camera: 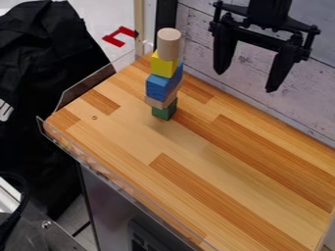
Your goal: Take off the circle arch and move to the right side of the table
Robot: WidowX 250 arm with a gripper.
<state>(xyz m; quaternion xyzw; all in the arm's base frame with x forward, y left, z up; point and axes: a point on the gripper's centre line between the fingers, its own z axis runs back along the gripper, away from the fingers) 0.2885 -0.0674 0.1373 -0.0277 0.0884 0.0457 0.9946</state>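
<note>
Camera view: your gripper is hanging open at the upper right

You are holding nothing, the jaws standing wide apart; your round wooden cylinder is sitting upright on the yellow block, topping the stack on the table

Above the gripper, the top edge cuts off our view of the black arm. We lose part of the wooden table past the right and bottom edges. In the stack, the tan cylinder hides part of the yellow block's top, and we cannot tell whether the blue part is one piece or two. The black cloth runs off the left edge; its white marks are too cut off there for us to read.
</note>
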